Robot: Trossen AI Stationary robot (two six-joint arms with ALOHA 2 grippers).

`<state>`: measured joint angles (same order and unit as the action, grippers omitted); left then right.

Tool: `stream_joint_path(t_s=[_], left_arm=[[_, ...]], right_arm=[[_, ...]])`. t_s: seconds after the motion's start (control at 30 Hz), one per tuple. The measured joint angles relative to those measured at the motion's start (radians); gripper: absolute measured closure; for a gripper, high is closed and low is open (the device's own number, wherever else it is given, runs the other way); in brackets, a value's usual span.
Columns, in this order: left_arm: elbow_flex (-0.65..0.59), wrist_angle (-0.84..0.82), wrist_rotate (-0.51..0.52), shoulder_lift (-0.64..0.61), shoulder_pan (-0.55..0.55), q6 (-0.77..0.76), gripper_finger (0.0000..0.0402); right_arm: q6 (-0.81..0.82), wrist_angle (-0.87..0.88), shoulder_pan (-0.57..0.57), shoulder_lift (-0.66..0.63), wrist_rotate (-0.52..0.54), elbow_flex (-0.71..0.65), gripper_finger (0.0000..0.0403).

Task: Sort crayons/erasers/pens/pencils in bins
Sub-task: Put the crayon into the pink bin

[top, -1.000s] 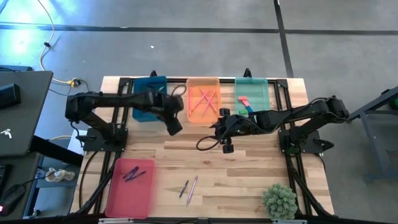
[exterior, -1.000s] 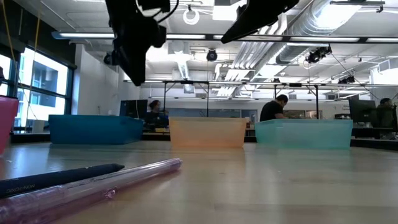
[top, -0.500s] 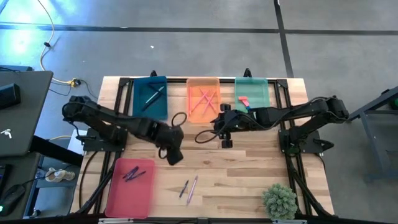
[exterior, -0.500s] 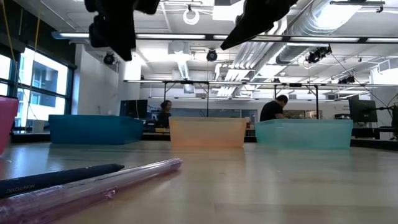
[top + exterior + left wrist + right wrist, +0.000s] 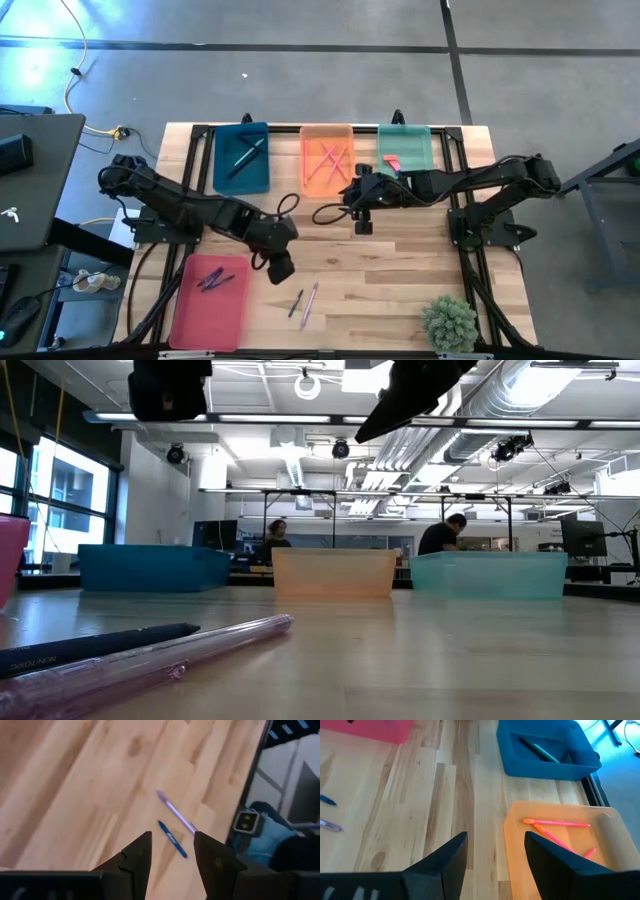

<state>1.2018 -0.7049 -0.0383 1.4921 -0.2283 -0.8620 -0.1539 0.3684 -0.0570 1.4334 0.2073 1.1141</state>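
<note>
Wooden table, four bins: teal bin, orange bin and mint bin in a row along the upper centre of the high view, pink-red bin at lower left.

Left gripper sits mid-table, just up-left of the two loose sticks at lower centre. Fingers apart, nothing between them; the left wrist view frames both sticks in the gap. Right gripper hangs below the orange bin at frame centre, fingers also spread and empty. It's waiting.

Targets: dark blue pen and translucent purple pen, lying side by side, near but apparently not touching. From the low view the purple one looks clear plastic, though I can't confirm what type either is.

Already sorted: dark sticks in the pink-red bin, pink-orange sticks in the orange bin, a teal one in the teal bin, a red eraser in the mint bin.

Handling call:
- light, stiff, thin, smooth barrels that will likely roll or squirt out if pinched off-centre
- grab across the barrel at mid-length, fingers square to the axis
- take the dark blue one first, since it's nearer the left gripper's line
- risk: the close neighbour gets nudged or pinched along with it
</note>
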Motion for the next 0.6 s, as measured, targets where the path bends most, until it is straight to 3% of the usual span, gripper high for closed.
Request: stream_joint_path(t_s=[0.27, 0.6], left_arm=[[0.0, 0.07, -0.098, 0.0, -0.024, -0.047, 0.0281], [0.056, 0.143, -0.132, 0.0, -0.067, -0.079, 0.0289]], right_arm=[[0.021, 0.0, 0.0, 0.0, 0.0, 0.0, 0.0213], [0.043, 0.0, 0.0, 0.0, 0.0, 0.0, 0.0213]])
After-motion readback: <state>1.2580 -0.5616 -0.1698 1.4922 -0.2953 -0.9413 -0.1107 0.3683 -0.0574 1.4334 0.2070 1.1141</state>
